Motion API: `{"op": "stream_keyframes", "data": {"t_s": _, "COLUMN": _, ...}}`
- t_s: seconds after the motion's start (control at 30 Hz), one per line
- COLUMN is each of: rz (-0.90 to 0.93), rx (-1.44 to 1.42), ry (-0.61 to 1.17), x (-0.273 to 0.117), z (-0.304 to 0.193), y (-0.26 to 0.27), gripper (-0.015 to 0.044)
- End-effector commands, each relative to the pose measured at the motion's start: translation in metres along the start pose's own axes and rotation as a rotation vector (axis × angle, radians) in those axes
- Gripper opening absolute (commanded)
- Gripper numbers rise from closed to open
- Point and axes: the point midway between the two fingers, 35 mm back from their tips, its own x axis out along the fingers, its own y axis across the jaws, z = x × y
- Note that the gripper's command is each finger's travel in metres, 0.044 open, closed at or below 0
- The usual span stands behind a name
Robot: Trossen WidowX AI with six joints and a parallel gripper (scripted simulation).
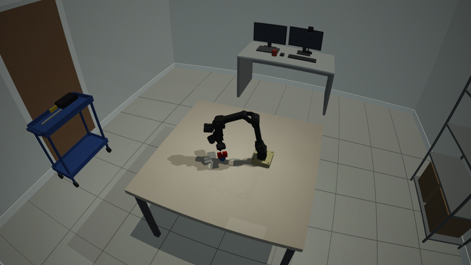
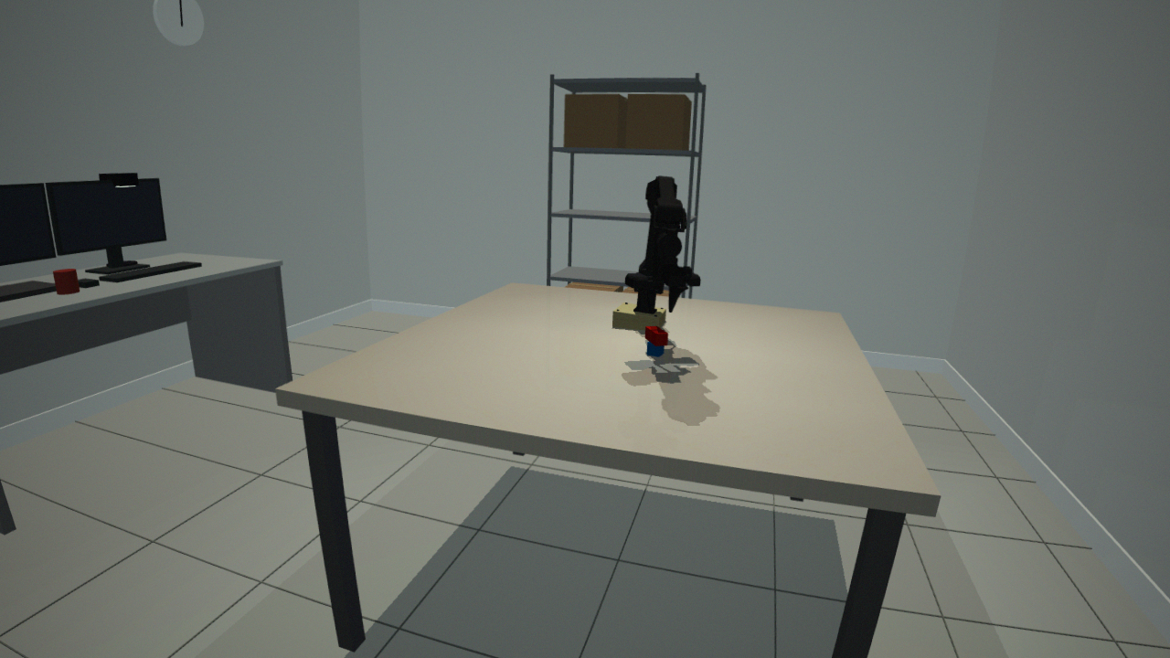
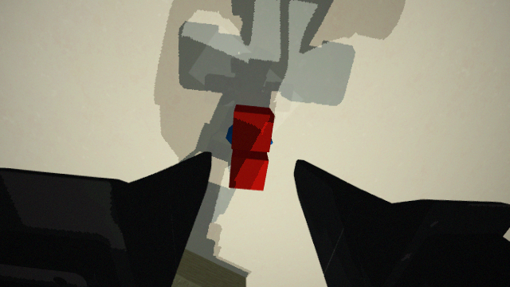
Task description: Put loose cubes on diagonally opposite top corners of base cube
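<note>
Wrist view: black two-fingered pincer [image 1: 221, 150] [image 2: 673, 309] [image 3: 253, 163] parted above two red cubes.

The pincer stands roughly half open, holding nothing. Below, between and slightly ahead of its tips, the farther red cube [image 3: 253, 131] and nearer red cube [image 3: 249, 174] sit on the blue base cube [image 1: 222, 159] [image 2: 654, 349] [image 3: 229, 136]; their row runs crosswise to the opening, so straight-up withdrawal looks safest.

Pretty much all-black arm [image 1: 243, 115] [image 2: 661, 237], chunky blocky joints, slimmer links between, plus pointy tapered fingers.
</note>
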Motion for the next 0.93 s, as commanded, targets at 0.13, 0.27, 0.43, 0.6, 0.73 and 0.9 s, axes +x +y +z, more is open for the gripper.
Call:
{"op": "stream_keyframes", "data": {"t_s": 0.13, "rz": -0.001, "rx": 0.0, "ry": -0.002, "x": -0.007, "z": 0.001, "y": 0.0, "gripper": 0.04}}
{"op": "stream_keyframes", "data": {"t_s": 0.27, "rz": 0.004, "rx": 0.001, "ry": 0.001, "x": -0.005, "z": 0.006, "y": 0.039, "gripper": 0.04}}
{"op": "stream_keyframes", "data": {"t_s": 0.43, "rz": 0.013, "rx": 0.001, "ry": 0.001, "x": -0.007, "z": 0.004, "y": 0.114, "gripper": 0.04}}
{"op": "stream_keyframes", "data": {"t_s": 0.6, "rz": 0.014, "rx": 0.001, "ry": 0.001, "x": -0.008, "z": 0.002, "y": 0.124, "gripper": 0.04}}
{"op": "stream_keyframes", "data": {"t_s": 0.73, "rz": 0.014, "rx": 0.001, "ry": 0.001, "x": -0.008, "z": 0.002, "y": 0.124, "gripper": 0.04}}
{"op": "stream_keyframes", "data": {"t_s": 0.9, "rz": 0.014, "rx": 0.001, "ry": 0.001, "x": -0.008, "z": 0.002, "y": 0.124, "gripper": 0.04}}
